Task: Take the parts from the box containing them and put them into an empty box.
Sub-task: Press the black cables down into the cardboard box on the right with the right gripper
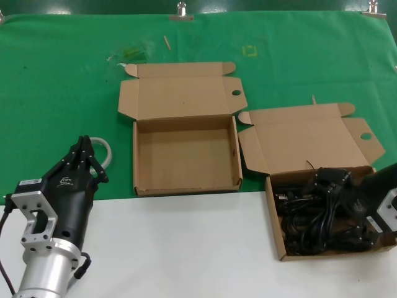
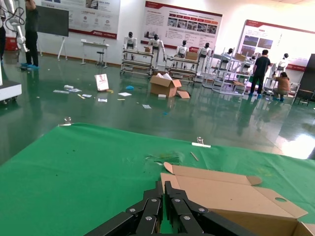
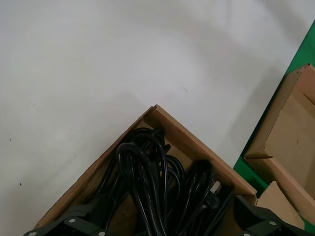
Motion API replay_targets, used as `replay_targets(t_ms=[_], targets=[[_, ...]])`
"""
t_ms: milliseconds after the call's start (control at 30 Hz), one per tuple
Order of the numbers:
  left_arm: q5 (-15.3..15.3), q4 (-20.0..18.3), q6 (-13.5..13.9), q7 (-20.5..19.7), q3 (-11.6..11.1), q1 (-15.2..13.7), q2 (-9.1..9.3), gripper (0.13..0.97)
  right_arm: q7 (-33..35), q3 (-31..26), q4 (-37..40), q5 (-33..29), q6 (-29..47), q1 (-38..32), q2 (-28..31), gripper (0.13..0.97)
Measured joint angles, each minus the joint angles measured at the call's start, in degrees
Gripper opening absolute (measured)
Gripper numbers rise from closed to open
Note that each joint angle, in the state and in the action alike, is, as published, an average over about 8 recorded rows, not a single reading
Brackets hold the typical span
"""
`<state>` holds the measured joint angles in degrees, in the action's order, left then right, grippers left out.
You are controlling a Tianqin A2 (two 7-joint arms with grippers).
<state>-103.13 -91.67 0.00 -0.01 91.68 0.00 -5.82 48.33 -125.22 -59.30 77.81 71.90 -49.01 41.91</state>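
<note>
Green cloth (image 1: 56,81) covers the far part of the table, with white surface (image 1: 180,248) along the near edge; two metal clips (image 1: 181,11) pin the cloth at the far edge, and a small stick (image 1: 167,41) and crumpled clear wrap (image 1: 128,53) lie near it. Between them and the near edge sits the empty box (image 1: 186,155), lid folded back, a dark speck mid-lid, nothing inside. Just to its right, apart from it, the box containing them (image 1: 273,205) stands near the table's right edge, plain lid open. The parts (image 1: 316,217), black coiled cables with moulded plugs, fill it in a tangled heap. The right tool (image 1: 332,180) is down among the cables, fingers spread on either side of a bundle. The left tool (image 1: 87,155) hovers near the table's left edge, clenched and holding nothing.
</note>
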Motion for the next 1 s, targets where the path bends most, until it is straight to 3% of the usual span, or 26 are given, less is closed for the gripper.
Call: replay_targets(t_ms=[267,567,1000], targets=[[0.0,0.0,0.0,0.0,0.0,0.0,0.0,0.156,-1.6,0.6,-2.9,0.2,-0.1,1.0,0.9,0.864],[0.0,0.0,0.0,0.0,0.0,0.0,0.0,0.156,-2.6,1.0,-4.7,0.4,-0.1,2.7,2.1,0.714],[0.0,0.0,0.0,0.0,0.0,0.0,0.0,0.156,-2.0,0.9,-4.1,0.5,-0.5,3.9,1.7,0.41]])
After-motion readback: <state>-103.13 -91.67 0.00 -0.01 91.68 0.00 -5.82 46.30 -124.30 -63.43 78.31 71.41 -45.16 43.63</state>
